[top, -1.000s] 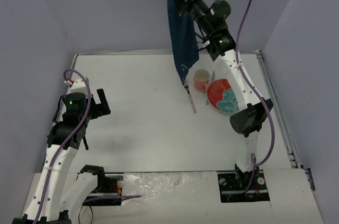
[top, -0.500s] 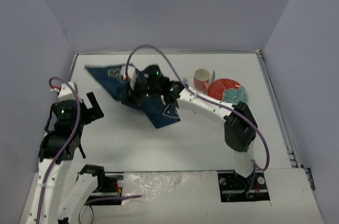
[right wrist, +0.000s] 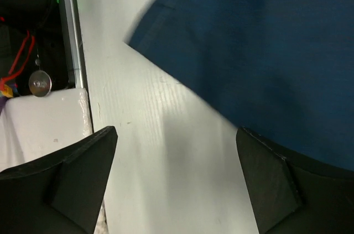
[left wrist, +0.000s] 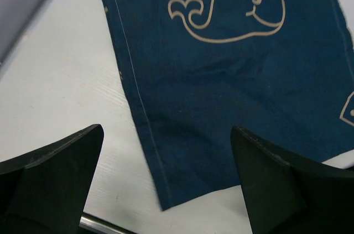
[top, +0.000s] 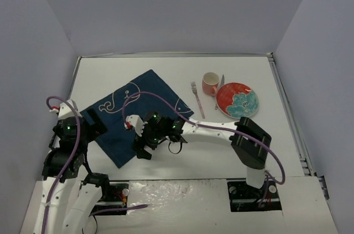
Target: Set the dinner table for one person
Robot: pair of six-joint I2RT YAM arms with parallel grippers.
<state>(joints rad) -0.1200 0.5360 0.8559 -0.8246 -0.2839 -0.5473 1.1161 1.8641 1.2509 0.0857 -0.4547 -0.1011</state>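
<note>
A dark blue placemat (top: 135, 113) with white whale outlines lies flat on the white dinner table (top: 166, 68), left of centre. My right gripper (top: 141, 148) hangs open just off the mat's near edge, with nothing between its fingers. In the right wrist view the placemat (right wrist: 265, 40) fills the upper right and bare table (right wrist: 166, 151) lies under the gripper (right wrist: 177, 184). My left gripper (top: 98, 126) stands open over the mat's left corner. The left wrist view shows that placemat (left wrist: 232, 79) corner between the wide-apart fingers (left wrist: 55, 178) of the gripper (left wrist: 166, 190).
At the back right stand a pink mug (top: 210, 83) and a red plate (top: 237, 100) with a blue flower. A fork (top: 197, 100) lies left of the plate, and a knife (top: 220, 84) sits between mug and plate. The arm bases (top: 254, 192) line the near edge.
My right gripper brought the placemat down from high at the back, spread it flat on the table and opened, letting it go. The left arm drew back slightly toward the near left.
</note>
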